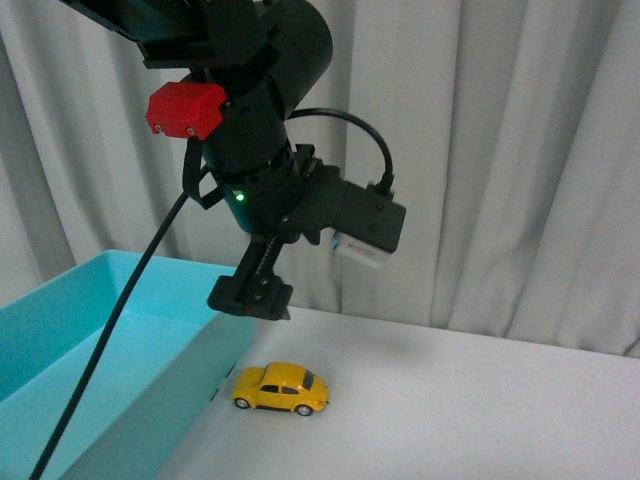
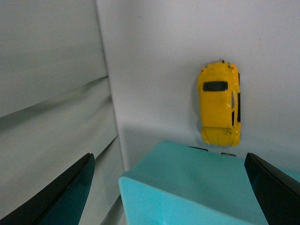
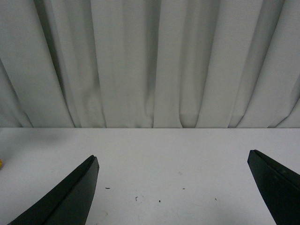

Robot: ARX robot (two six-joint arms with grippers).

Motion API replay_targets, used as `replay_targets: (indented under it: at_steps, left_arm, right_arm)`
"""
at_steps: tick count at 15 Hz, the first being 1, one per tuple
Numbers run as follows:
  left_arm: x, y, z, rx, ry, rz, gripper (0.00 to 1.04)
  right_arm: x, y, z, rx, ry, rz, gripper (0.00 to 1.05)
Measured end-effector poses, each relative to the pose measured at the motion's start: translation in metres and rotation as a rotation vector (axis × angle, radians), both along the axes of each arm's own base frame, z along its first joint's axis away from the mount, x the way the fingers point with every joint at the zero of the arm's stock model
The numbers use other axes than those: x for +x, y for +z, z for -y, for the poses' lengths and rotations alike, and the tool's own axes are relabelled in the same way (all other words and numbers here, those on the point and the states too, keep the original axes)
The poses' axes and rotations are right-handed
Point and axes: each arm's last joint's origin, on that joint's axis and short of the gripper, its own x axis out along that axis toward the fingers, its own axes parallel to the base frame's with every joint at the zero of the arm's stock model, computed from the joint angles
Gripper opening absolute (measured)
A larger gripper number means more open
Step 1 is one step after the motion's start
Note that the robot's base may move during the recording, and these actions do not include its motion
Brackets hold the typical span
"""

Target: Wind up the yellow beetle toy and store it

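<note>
The yellow beetle toy [image 1: 281,388] stands on its wheels on the white table, just beside the far corner of the turquoise bin [image 1: 90,350]. My left gripper [image 1: 251,297] hangs open above the bin's corner, a little up and left of the car, holding nothing. In the left wrist view the beetle toy [image 2: 219,104] lies beyond the bin's corner [image 2: 187,183], and the gripper [image 2: 171,187] is spread wide over that corner. My right gripper [image 3: 173,187] is open over bare table, with only a sliver of yellow [image 3: 1,163] at the picture's edge.
Grey-white curtains [image 1: 480,140] close off the back of the table. The turquoise bin takes up the left side. White tabletop [image 1: 480,410] stretches to the right of the car. A black cable [image 1: 110,330] trails down from my left arm across the bin.
</note>
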Motion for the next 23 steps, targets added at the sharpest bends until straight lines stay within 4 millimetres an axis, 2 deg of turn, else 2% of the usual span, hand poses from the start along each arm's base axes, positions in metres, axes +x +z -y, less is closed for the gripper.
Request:
replay_targets:
  at_steps: [2,5,9,15,17,20,21,23]
  left_arm:
    - [0.013,-0.016,0.001,0.089,0.049,-0.055,0.98]
    - [0.027,-0.047,0.003,0.081,0.195,-0.1,0.98]
    - [0.037,-0.081,-0.004,0.061,0.325,-0.152,0.98]
    - [0.043,-0.119,-0.003,0.036,0.356,-0.222,0.98]
    - [0.044,-0.124,-0.003,0.033,0.392,-0.236,0.77]
    - [0.046,-0.12,-0.003,0.026,0.409,-0.235,0.47]
    - [0.047,-0.118,-0.002,0.023,0.41,-0.23,0.41]
    - [0.046,-0.117,0.0,0.024,0.388,-0.243,0.38]
  right_arm:
    - [0.0,0.0,0.0,0.0,0.0,0.0,0.98]
    - [0.0,0.0,0.0,0.0,0.0,0.0,0.98]
    - [0.0,0.0,0.0,0.0,0.0,0.0,0.98]
    - [0.0,0.0,0.0,0.0,0.0,0.0,0.98]
    - [0.0,0.0,0.0,0.0,0.0,0.0,0.98]
    - [0.0,0.0,0.0,0.0,0.0,0.0,0.98]
    - [0.0,0.0,0.0,0.0,0.0,0.0,0.98]
    - [0.0,0.0,0.0,0.0,0.0,0.0,0.98]
